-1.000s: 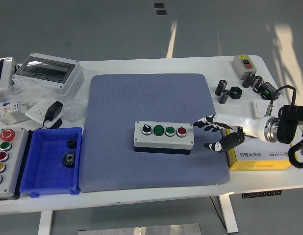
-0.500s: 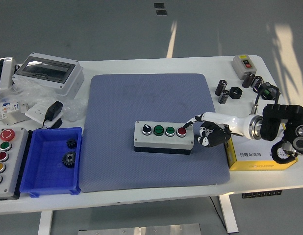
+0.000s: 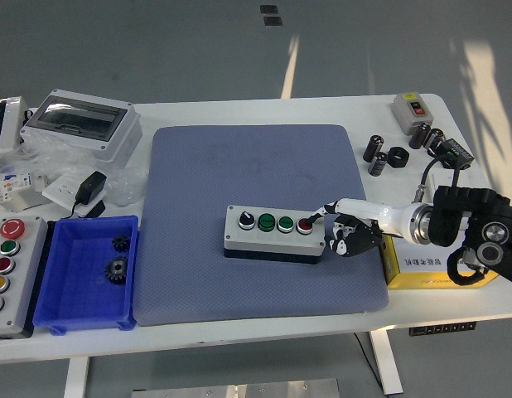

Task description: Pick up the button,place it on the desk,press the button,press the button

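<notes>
Right hand [image 3: 349, 230] fingers curled, one fingertip seemingly on button box [image 3: 272, 234]'s red button [image 3: 305, 224], contact hard to confirm

The white worktop [image 3: 264, 112] is carrying a blue-grey mat [image 3: 256, 220] at its middle; a blue bin [image 3: 89, 274] is sitting just left of it; a grey enclosure [image 3: 84, 124] is lying far left; a yellow box [image 3: 438, 269] is resting at the mat's right edge.

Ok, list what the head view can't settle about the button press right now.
- Red button: the right hand fingertip covers it; pressed depth unreadable.
- Button box labels: too small.
- Left panel: cut by the picture's left edge.
- Left arm: out of frame.
</notes>
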